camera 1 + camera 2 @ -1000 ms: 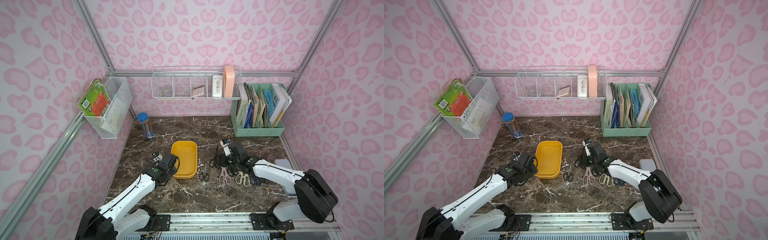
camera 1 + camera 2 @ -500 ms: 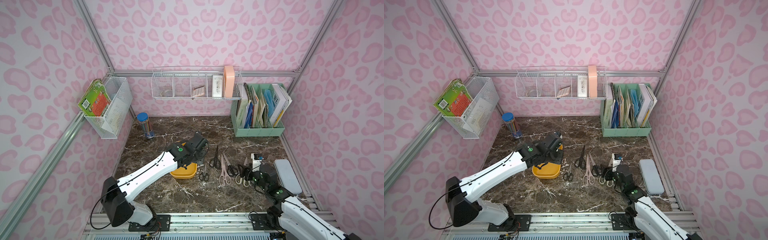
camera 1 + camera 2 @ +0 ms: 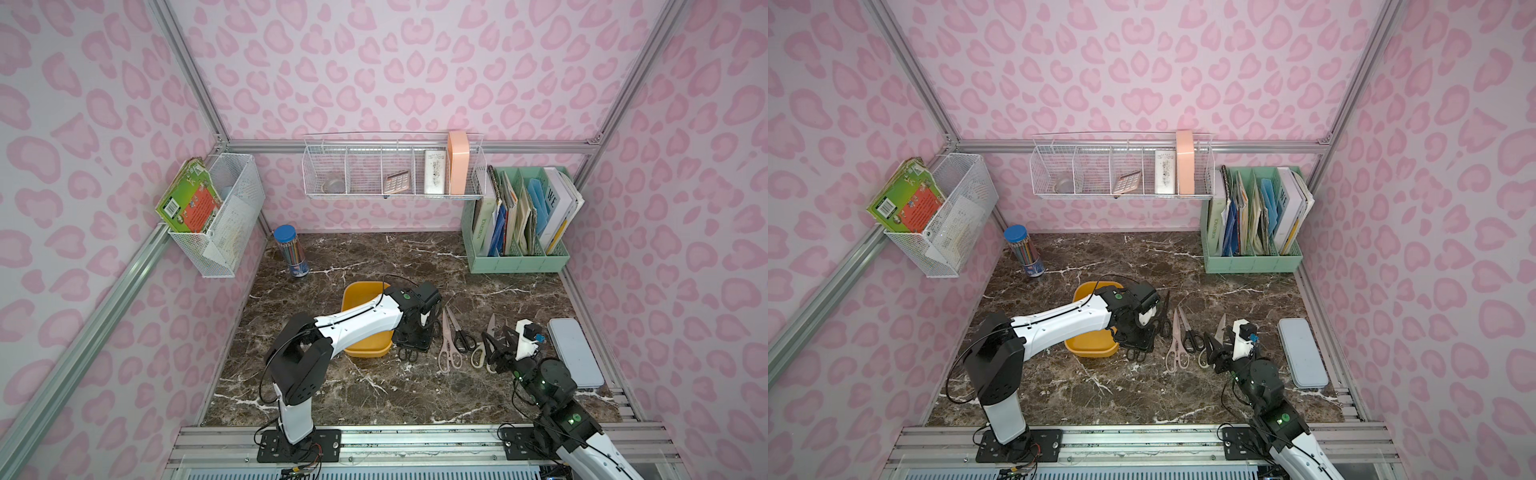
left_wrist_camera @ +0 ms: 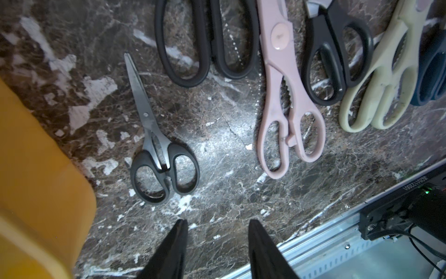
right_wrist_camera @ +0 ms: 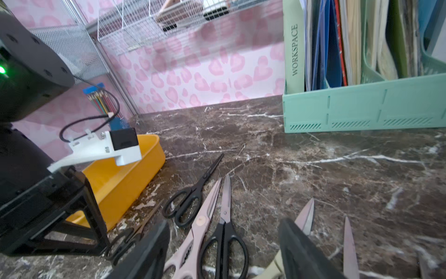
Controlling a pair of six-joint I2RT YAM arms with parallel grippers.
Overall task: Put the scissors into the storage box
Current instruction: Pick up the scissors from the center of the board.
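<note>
From above, my left gripper [image 3: 411, 343] hangs over the small black scissors [image 3: 408, 354] beside the yellow box [image 3: 362, 301], and at its wrist the jaws stand apart, empty, so I must lower and close.

**Pink-spotted booth, marble bench**

Enclosing three sides: walls [image 3: 395, 75] papered in pink leopard spots, framed by aluminium rails [image 3: 536, 146]. Lying below: dark brown marble bench [image 3: 415, 395] veined in white. Hanging along the walls: white wire baskets [image 3: 1121, 174].
</note>
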